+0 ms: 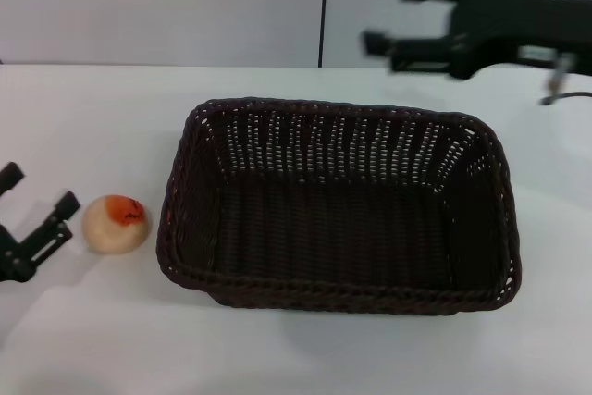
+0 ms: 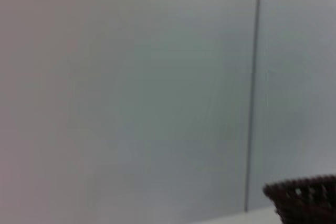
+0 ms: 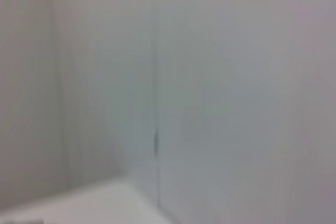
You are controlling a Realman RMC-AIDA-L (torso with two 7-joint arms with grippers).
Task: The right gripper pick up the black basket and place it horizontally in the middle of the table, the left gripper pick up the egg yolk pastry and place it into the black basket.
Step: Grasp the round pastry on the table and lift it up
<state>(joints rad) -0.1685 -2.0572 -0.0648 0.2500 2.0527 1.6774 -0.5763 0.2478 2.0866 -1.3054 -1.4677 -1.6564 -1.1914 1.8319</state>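
The black basket (image 1: 338,205) lies lengthwise across the middle of the white table (image 1: 92,117), empty. Its corner also shows in the left wrist view (image 2: 307,198). The egg yolk pastry (image 1: 116,222) sits on the table just left of the basket. My left gripper (image 1: 39,201) is open at the left edge, its fingers (image 1: 57,215) a little left of the pastry and apart from it. My right gripper (image 1: 393,16) is open and empty, raised above the table behind the basket's far right corner. The right wrist view shows only wall and a strip of table.
A grey wall with a dark vertical seam (image 1: 324,6) stands behind the table. White tabletop shows in front of the basket and to its right.
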